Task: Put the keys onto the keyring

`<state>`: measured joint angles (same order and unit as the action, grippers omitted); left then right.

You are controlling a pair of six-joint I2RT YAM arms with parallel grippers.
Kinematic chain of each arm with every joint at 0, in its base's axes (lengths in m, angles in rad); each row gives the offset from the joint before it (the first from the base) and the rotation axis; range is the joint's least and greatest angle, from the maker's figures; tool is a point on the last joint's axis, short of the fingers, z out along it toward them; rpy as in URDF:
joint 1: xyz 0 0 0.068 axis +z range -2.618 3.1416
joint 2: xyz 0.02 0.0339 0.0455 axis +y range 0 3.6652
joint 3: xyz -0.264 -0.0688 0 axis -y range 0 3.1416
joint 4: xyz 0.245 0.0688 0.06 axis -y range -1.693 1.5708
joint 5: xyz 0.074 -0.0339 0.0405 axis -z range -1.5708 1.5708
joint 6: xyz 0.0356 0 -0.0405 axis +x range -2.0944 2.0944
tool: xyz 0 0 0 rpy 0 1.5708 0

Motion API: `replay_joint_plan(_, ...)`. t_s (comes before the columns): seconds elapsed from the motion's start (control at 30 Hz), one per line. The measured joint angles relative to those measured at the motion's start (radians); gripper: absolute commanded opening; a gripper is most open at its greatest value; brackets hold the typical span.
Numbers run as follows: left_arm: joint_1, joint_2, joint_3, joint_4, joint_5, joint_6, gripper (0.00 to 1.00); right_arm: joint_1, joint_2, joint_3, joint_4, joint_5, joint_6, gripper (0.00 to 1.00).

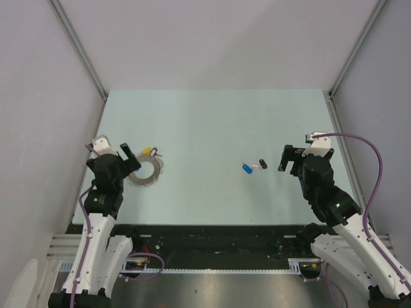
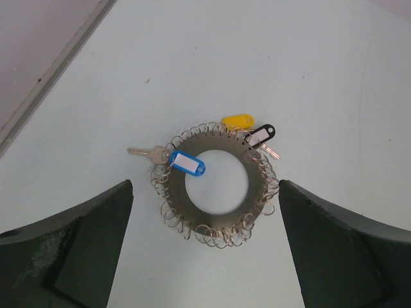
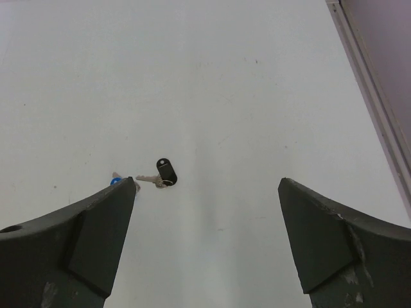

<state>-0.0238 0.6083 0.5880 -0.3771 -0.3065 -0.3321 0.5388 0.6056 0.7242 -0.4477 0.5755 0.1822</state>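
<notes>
Both jaws spread, empty | keyring [image 2: 257, 187] flat | black key [image 3: 166, 172] blade leftward

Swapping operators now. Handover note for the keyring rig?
Left claw: open, empty, poised by the ring.
Right claw: open, empty, facing the two loose keys.
Ring: left side of the table. Blue-tag key, yellow-tag key and black-tag key sit at its rim, seemingly on its loops; can't confirm.
Loose: blue key and black key, right of centre.
Left to do: get both loose keys onto the ring.
</notes>
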Motion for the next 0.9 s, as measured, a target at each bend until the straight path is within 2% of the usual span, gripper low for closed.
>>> replay_joint_plan(0.33, 0.008, 0.036, -0.005, 0.009, -0.006, 0.000, 1.00, 0.000, -0.009, 0.000, 0.003, -0.004, 0.004, 1.00)
replay_joint_plan(0.47, 0.009, 0.122, -0.005, 0.006, -0.014, -0.011, 1.00, 0.000, -0.002, 0.000, 0.004, -0.023, 0.018, 1.00)
replay_joint_plan(0.6, 0.010, 0.271, -0.005, -0.011, -0.012, -0.045, 1.00, 0.000, -0.003, 0.000, 0.005, -0.053, 0.031, 1.00)
replay_joint_plan(0.7, 0.011, 0.377, -0.003, -0.023, -0.011, -0.079, 0.97, -0.001, -0.017, -0.002, 0.011, -0.077, 0.035, 1.00)
replay_joint_plan(0.9, 0.029, 0.584, 0.048, -0.021, -0.003, -0.147, 0.80, 0.017, -0.079, -0.007, 0.012, -0.099, 0.034, 1.00)
